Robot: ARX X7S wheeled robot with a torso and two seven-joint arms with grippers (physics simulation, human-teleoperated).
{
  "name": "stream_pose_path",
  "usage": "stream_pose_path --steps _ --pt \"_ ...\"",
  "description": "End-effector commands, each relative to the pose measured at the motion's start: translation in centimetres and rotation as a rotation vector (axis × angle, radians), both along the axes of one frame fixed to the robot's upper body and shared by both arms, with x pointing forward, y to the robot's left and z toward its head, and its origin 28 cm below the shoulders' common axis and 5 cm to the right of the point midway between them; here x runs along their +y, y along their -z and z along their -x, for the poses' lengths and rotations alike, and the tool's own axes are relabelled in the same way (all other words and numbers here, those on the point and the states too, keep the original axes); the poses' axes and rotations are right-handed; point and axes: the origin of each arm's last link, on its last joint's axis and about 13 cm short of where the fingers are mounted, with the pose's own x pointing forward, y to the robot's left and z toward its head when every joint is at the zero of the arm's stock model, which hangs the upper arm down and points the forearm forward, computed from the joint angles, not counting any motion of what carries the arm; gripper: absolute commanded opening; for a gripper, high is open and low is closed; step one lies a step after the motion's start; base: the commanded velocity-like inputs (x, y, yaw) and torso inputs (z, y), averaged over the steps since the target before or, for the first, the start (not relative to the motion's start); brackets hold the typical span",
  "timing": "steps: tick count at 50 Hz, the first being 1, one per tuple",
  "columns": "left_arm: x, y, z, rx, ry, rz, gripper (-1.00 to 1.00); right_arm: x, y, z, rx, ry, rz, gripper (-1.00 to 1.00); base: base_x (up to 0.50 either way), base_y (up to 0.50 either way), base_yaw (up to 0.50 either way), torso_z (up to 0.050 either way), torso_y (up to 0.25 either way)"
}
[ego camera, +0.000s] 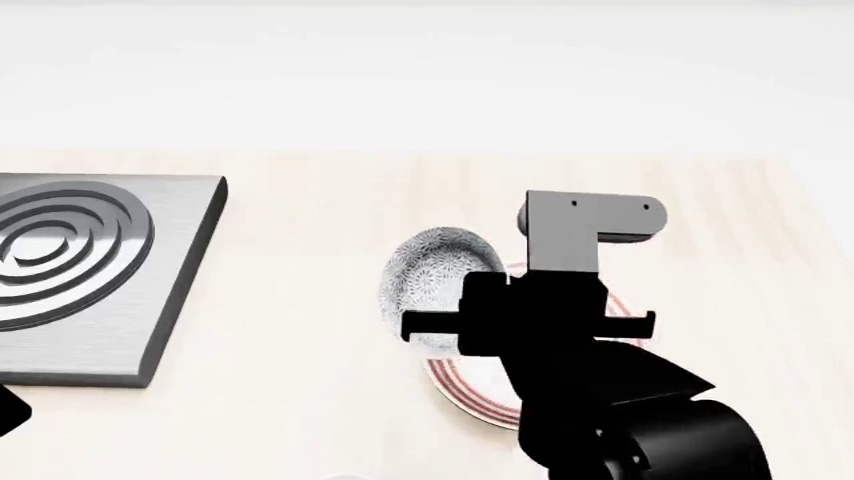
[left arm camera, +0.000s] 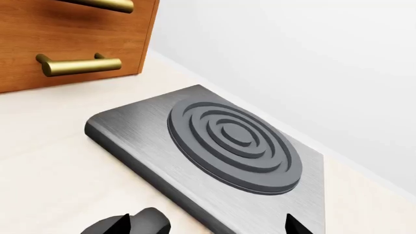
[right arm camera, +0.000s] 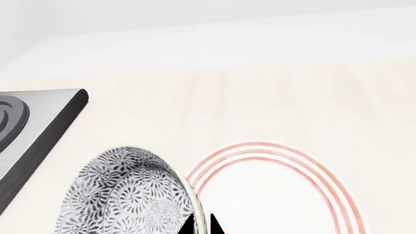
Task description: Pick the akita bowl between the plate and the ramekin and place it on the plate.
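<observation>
While one akita bowl (right arm camera: 126,192) is gripped by its rim in the right gripper (right arm camera: 200,225) and held tilted, partly over the edge of the one red-ringed plate (right arm camera: 273,195), no ramekin is seen. One burner plate (left arm camera: 221,146) is seen under the left gripper (left arm camera: 208,225), whose fingers are spread apart.
</observation>
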Motion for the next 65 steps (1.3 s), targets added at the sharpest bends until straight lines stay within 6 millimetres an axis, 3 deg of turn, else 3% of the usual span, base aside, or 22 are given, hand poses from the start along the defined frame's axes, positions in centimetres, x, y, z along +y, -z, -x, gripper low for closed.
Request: stream_pose_path --steps 1,21,40,59,65 --pt "0.0 0.0 0.0 0.000 0.000 0.001 1.00 -0.6 -1.1 -1.5 -0.006 0.029 -0.011 -1.00 0.00 0.00 0.00 0.000 0.000" --pt "0.0 0.0 0.0 0.002 0.000 0.001 1.00 -1.2 -1.2 -2.4 0.011 0.058 -0.021 -1.00 0.00 0.00 0.00 0.000 0.000" --pt "0.0 0.0 0.0 0.002 0.000 0.003 1.00 -2.0 0.0 -4.6 0.040 0.120 -0.089 -1.00 0.00 0.00 0.00 0.000 0.001" --pt "0.0 0.1 -0.1 -0.004 0.001 -0.006 1.00 -1.9 -0.3 -7.4 0.085 0.225 -0.148 -1.00 0.00 0.00 0.00 0.000 0.001" --pt "0.0 0.0 0.0 -0.004 0.001 -0.008 1.00 -1.9 -0.1 -7.4 0.118 0.240 -0.158 -1.00 0.00 0.00 0.00 0.000 0.000"
